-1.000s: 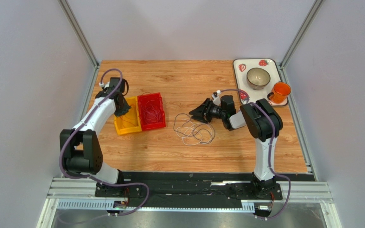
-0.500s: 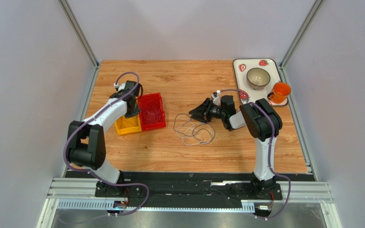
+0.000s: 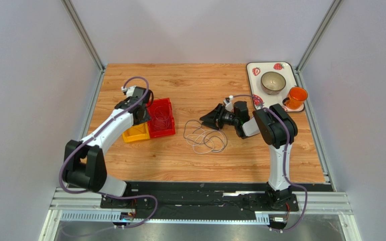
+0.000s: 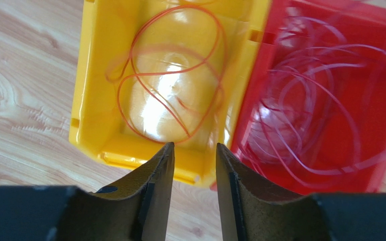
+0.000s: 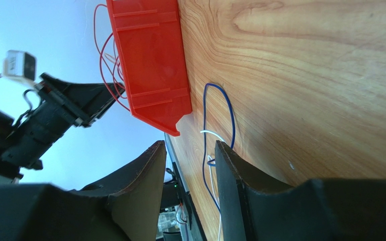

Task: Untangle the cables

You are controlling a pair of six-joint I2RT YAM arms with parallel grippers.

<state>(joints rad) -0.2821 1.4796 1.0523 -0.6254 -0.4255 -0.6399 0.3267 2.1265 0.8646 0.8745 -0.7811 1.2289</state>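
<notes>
A loose tangle of thin pale and dark cables (image 3: 205,136) lies on the wooden table at mid-centre. In the right wrist view a blue cable (image 5: 220,115) and a white cable (image 5: 210,134) show beside my right fingers. My right gripper (image 3: 206,120) (image 5: 187,150) is open and empty, low over the table at the tangle's upper right edge. A yellow bin (image 3: 135,133) (image 4: 99,100) holds orange-red cable loops (image 4: 170,75). A red bin (image 3: 161,119) (image 4: 381,110) holds pale cable loops (image 4: 321,100). My left gripper (image 3: 143,114) (image 4: 194,150) is open and empty above the seam between the bins.
A white strawberry-print tray (image 3: 265,65) at the back right carries a metal bowl (image 3: 273,82), with an orange cup (image 3: 296,95) at its edge. The red bin's side wall (image 5: 152,60) shows in the right wrist view. Metal frame rails border the table.
My left arm has swung right, from over the yellow bin to over the seam between the two bins. The right arm and the tangle have not moved.
</notes>
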